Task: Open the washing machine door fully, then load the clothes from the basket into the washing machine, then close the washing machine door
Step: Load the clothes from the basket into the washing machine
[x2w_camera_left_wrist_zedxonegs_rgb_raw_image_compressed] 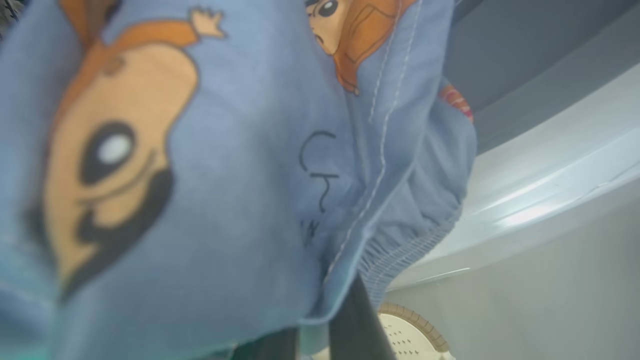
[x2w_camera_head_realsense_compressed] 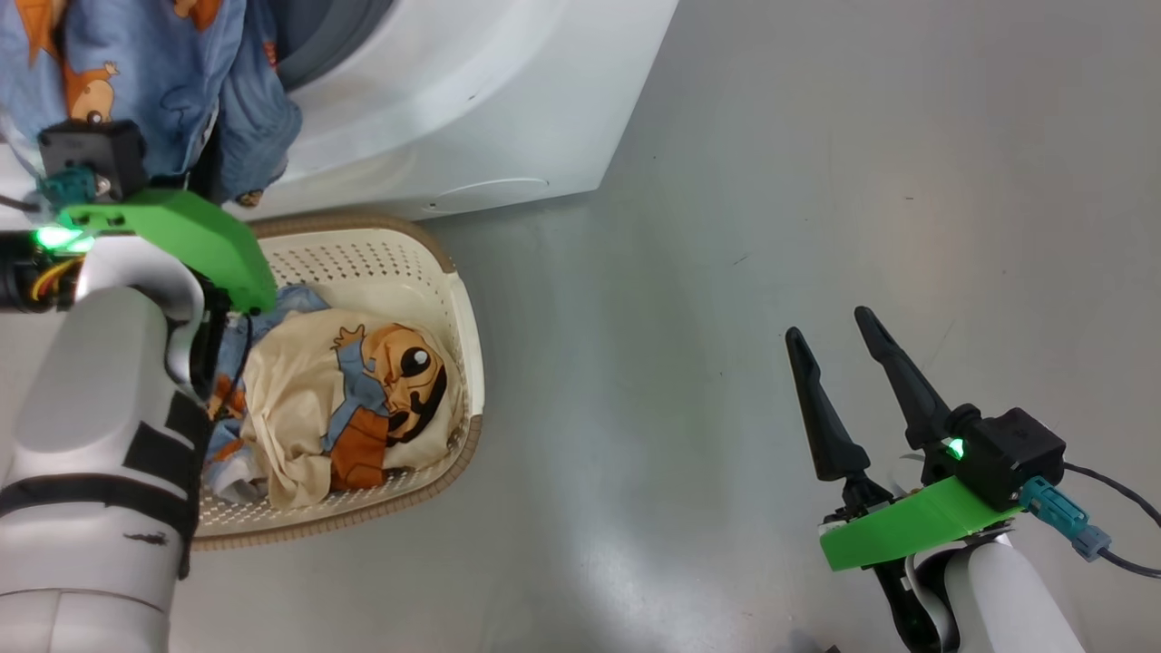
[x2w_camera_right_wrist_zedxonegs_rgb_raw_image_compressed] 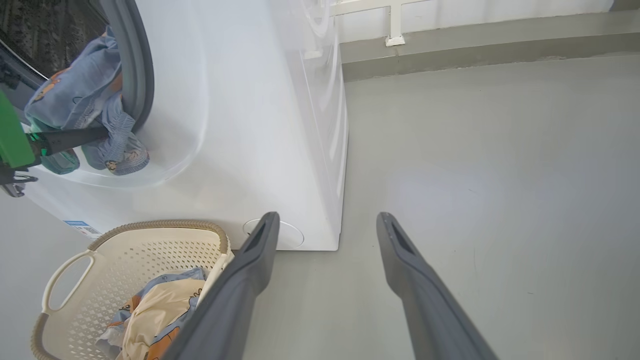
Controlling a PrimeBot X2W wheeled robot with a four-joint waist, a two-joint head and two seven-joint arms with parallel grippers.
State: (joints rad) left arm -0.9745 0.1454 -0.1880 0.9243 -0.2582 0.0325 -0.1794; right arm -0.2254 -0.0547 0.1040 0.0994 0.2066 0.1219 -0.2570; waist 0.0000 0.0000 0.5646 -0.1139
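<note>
In the head view the left arm (x2w_camera_head_realsense_compressed: 100, 363) reaches up to the washer (x2w_camera_head_realsense_compressed: 472, 109), where a blue garment (x2w_camera_head_realsense_compressed: 163, 82) hangs at the mouth. The basket (x2w_camera_head_realsense_compressed: 458, 299) sits on the floor (x2w_camera_head_realsense_compressed: 816, 181) just before the machine, with a cream garment (x2w_camera_head_realsense_compressed: 299, 399) and some blue cloth in it. The right gripper (x2w_camera_head_realsense_compressed: 827, 324) hovers well off to the side, fingers apart and empty. In the left wrist view the blue print crowds the lens and drapes over the dark fingers (x2w_camera_left_wrist_zedxonegs_rgb_raw_image_compressed: 352, 320). They are drawn together, their tips buried in cloth, and I cannot tell whether a fold is pinched between them. In the right wrist view the left gripper (x2w_camera_right_wrist_zedxonegs_rgb_raw_image_compressed: 100, 133) pokes into the blue garment. It lies across the lower gasket (x2w_camera_right_wrist_zedxonegs_rgb_raw_image_compressed: 135, 75), part inside and part hanging down the white front. The mouth stands clear, so the door step looks done and loading is in hand. The next move calls for pushing this piece past the gasket until nothing hangs out. After that the arm can go back to the basket for the cream one.
</note>
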